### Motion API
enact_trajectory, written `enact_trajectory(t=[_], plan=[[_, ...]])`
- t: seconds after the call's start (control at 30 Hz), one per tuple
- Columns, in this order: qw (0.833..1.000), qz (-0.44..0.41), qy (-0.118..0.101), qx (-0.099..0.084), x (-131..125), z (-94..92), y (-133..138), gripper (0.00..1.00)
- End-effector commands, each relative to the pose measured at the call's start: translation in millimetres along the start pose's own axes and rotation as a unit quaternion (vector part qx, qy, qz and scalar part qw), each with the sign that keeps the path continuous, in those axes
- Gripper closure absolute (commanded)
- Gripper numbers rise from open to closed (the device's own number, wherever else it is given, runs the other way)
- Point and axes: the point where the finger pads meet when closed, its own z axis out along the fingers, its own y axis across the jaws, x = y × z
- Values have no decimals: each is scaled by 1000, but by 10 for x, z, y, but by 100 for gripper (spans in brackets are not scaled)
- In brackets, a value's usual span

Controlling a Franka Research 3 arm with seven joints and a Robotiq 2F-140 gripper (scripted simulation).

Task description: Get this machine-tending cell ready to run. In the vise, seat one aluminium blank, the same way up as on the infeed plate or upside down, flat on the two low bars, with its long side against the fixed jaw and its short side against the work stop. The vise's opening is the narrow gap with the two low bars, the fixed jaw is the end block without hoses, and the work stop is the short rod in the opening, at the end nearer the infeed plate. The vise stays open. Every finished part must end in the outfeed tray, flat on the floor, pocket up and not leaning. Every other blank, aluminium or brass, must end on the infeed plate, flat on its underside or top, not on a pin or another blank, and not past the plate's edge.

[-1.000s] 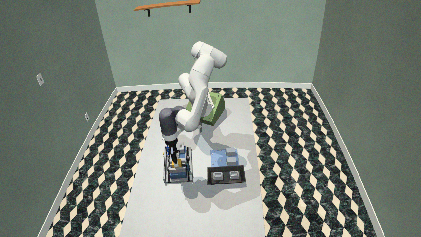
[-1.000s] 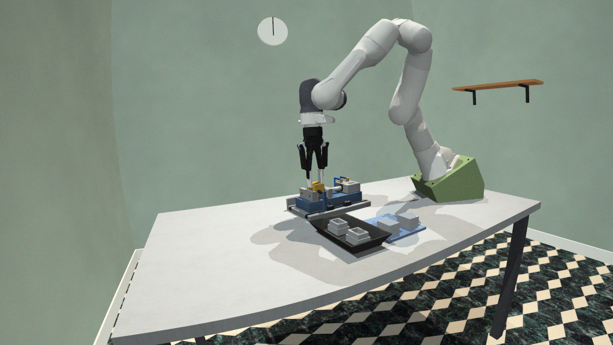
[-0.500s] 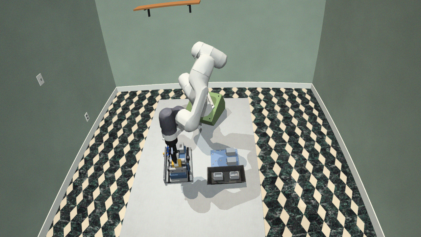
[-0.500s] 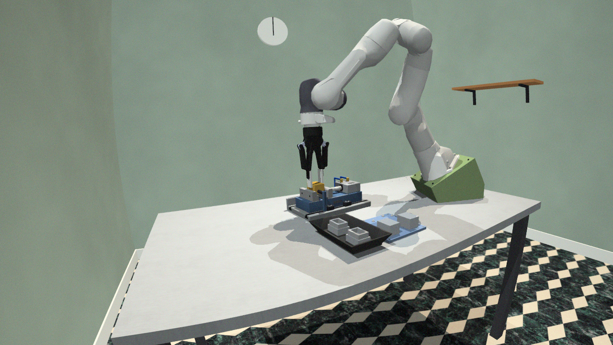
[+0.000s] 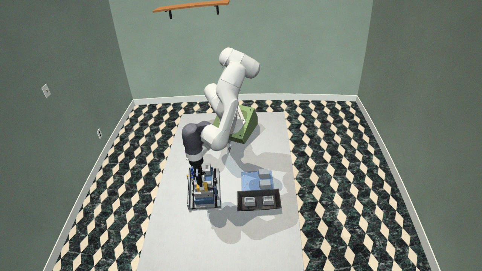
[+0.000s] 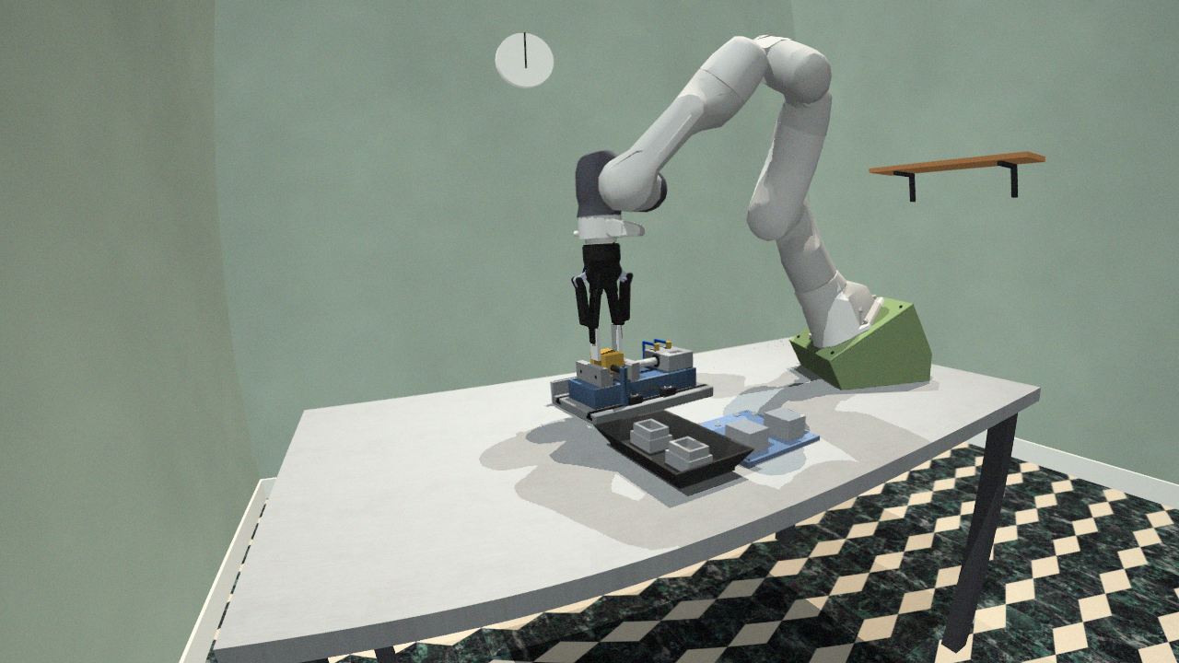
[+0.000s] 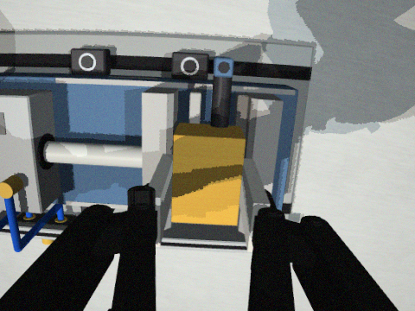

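Observation:
A brass blank (image 7: 207, 173) sits in the vise (image 5: 208, 190) opening, between the moving jaw (image 7: 158, 144) and the fixed jaw (image 7: 261, 138), with its far end at the dark work stop rod (image 7: 220, 100). My gripper (image 7: 207, 175) reaches straight down into the opening and is shut on the brass blank (image 6: 611, 356). Two aluminium blanks (image 5: 264, 174) (image 5: 265, 183) lie on the blue infeed plate (image 5: 256, 181). Two finished parts (image 5: 249, 201) (image 5: 268, 200) sit pocket up in the dark outfeed tray (image 5: 258, 199).
The vise's blue hoses (image 7: 23, 219) and piston rod (image 7: 92, 154) are on the moving-jaw side. The tray and plate stand side by side, right of the vise. The arm's green base (image 5: 241, 124) is at the table's back.

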Motion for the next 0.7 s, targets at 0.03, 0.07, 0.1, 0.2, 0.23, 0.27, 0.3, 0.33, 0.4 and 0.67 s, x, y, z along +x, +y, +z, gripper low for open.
enact_trajectory(t=[0.03, 0.07, 0.1, 0.2, 0.23, 0.27, 0.3, 0.33, 0.4, 0.67], plan=[[1000, -2, 0, 0, -3, 9, -3, 100], [1000, -2, 0, 0, -3, 7, -3, 100], [1000, -2, 0, 0, -3, 5, -3, 100], [1000, -2, 0, 0, -3, -8, -3, 100], [1000, -2, 0, 0, -3, -14, -3, 100], [1000, -2, 0, 0, -3, -22, -3, 100], [1000, -2, 0, 0, -3, -31, -3, 100], [1000, -2, 0, 0, -3, -41, -3, 100], [1000, -2, 0, 0, -3, -65, -3, 100], [1000, -2, 0, 0, -3, -161, -3, 100]])
